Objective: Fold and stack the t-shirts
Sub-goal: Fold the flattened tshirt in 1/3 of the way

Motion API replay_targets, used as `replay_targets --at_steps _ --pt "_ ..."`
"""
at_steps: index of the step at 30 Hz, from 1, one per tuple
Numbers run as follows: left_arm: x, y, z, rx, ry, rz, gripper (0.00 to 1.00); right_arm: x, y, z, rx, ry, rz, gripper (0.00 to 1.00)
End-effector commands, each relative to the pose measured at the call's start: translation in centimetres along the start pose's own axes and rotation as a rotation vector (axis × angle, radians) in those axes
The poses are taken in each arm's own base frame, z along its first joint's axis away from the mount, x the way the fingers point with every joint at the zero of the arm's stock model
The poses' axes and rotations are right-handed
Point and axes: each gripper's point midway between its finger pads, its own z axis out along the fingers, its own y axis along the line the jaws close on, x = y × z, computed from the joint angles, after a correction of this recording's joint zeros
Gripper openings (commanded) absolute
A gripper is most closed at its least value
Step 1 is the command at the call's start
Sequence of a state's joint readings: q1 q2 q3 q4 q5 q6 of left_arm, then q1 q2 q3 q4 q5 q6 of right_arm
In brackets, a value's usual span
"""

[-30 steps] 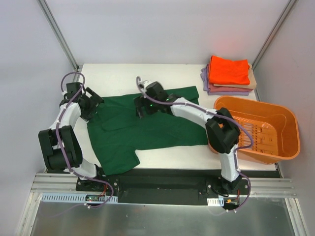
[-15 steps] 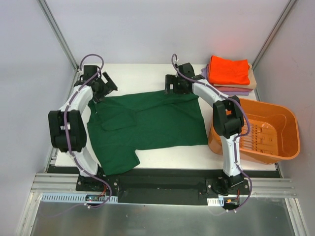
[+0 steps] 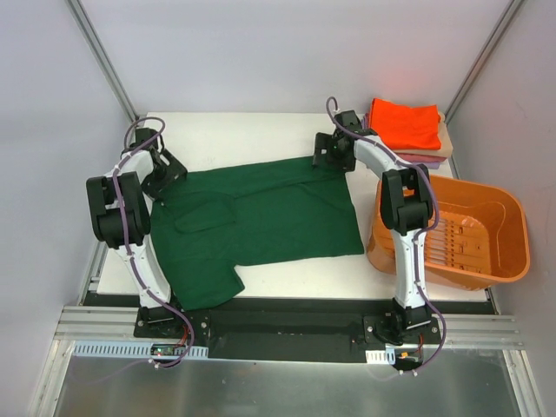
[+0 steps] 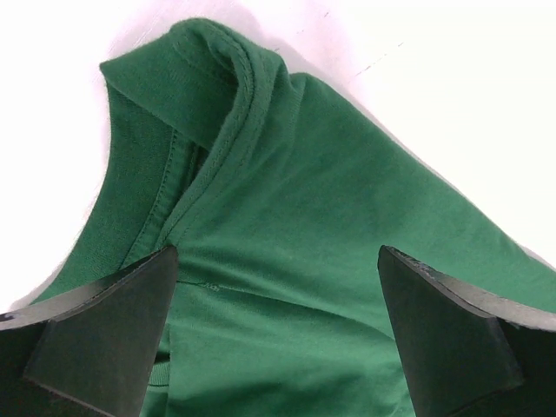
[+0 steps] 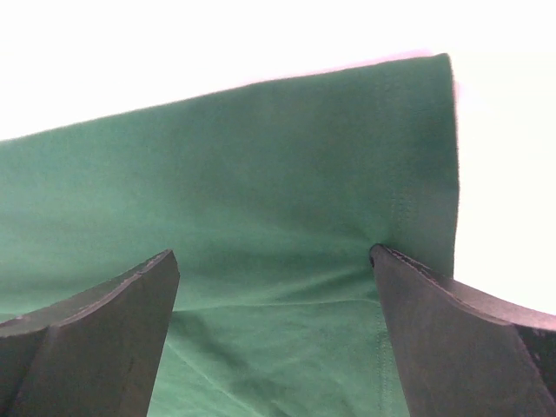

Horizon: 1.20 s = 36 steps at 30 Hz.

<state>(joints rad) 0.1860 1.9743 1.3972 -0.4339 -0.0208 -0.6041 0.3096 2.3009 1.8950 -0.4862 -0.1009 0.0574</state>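
One dark green t-shirt (image 3: 261,217) lies spread flat across the middle of the white table (image 3: 234,135), its straight hem towards the right of the overhead frame and one short sleeve (image 3: 204,282) reaching down to the lower left, at the table's near edge. The left gripper (image 3: 163,174) is at the shirt's upper-left corner with its two jaws spread wide and nothing between them. Its wrist camera shows a doubled, stitched edge of green cloth beyond the fingers, possibly the neckband, though the close view does not settle it. The right gripper (image 3: 324,155) is at the shirt's upper-right corner, its jaws likewise wide apart and holding nothing. In its wrist view the hem corner lies just past the fingertips, and the cloth creases beside the right-hand finger (image 5: 434,330). In the upper right of the overhead frame is one stack of at least four folded shirts: a bright orange shirt (image 3: 404,124) on top, a tan shirt (image 3: 445,143) under it, then a dusky pink shirt, and a lavender shirt (image 3: 391,162) at the bottom. One orange plastic basket (image 3: 512,230) sits below the stack at the right edge, just beside the green shirt.
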Motion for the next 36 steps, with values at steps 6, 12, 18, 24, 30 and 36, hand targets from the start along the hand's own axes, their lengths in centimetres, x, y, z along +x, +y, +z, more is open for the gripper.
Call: replay_targets --at_steps 6,12,18,24,30,36 --pt "-1.7 -2.4 3.0 0.039 0.059 0.016 0.99 -2.0 -0.8 0.0 0.004 -0.023 0.039 0.96" --pt "-5.3 -6.6 4.6 0.144 0.040 0.031 0.99 -2.8 -1.7 0.5 0.047 -0.032 0.055 0.96" --pt "-8.8 -10.2 5.7 0.224 0.000 0.012 0.99 -4.9 -2.0 0.4 0.056 -0.079 0.057 0.96" --pt "-11.7 -12.2 4.0 0.277 -0.077 0.018 0.99 -6.2 0.0 -1.0 -0.042 -0.104 -0.006 0.96" --pt "-14.9 -12.9 -4.0 0.296 -0.233 0.073 0.99 -7.2 2.8 -5.9 -0.095 -0.162 -0.139 0.96" --pt "-12.3 -9.6 -11.9 0.270 -0.274 0.013 0.99 -3.9 5.0 -10.4 -0.028 -0.195 -0.310 0.96"
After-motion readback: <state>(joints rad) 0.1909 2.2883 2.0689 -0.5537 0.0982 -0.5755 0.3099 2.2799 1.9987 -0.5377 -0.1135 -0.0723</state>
